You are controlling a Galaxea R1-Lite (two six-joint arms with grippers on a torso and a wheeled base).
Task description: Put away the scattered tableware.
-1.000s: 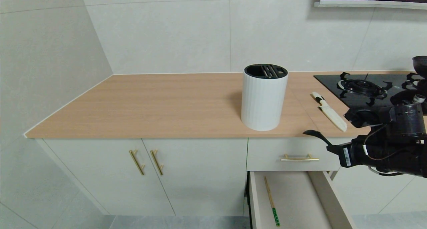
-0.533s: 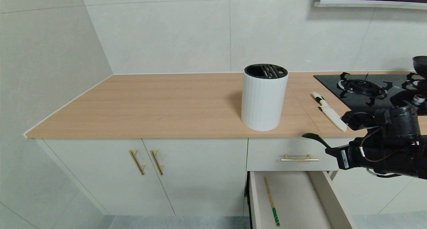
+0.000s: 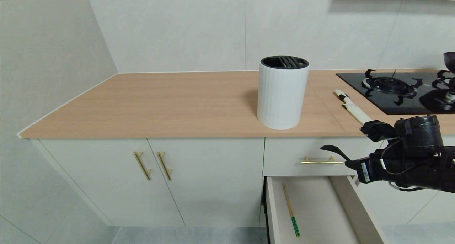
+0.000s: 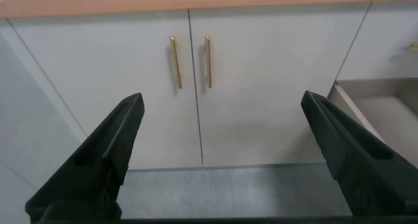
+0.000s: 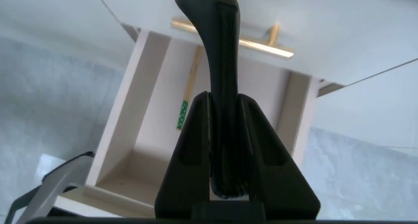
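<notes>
over the open drawer (image 3: 272,208), the right claw (image 3: 351,162) is clamped on the handle of a black utensil (image 3: 332,150), whose curved end sticks out in front of the closed drawer's brass handle (image 3: 321,162). from the right wrist, the utensil (image 5: 219,54) is pinched between both fingers (image 5: 189,139), with the drawer beneath. a chopstick (image 3: 290,210) with a green end lies along the drawer floor near its left wall. on the wooden counter (image 3: 160,101) a white holder (image 3: 282,94) with a black slotted top stands upright. a knife (image 3: 352,109) with a pale blade lies flat between the holder and the stove (image 3: 391,91), touching neither. the left claw (image 4: 222,103) has its fingers wide apart, facing the cupboard doors (image 4: 261,87), low before them.
</notes>
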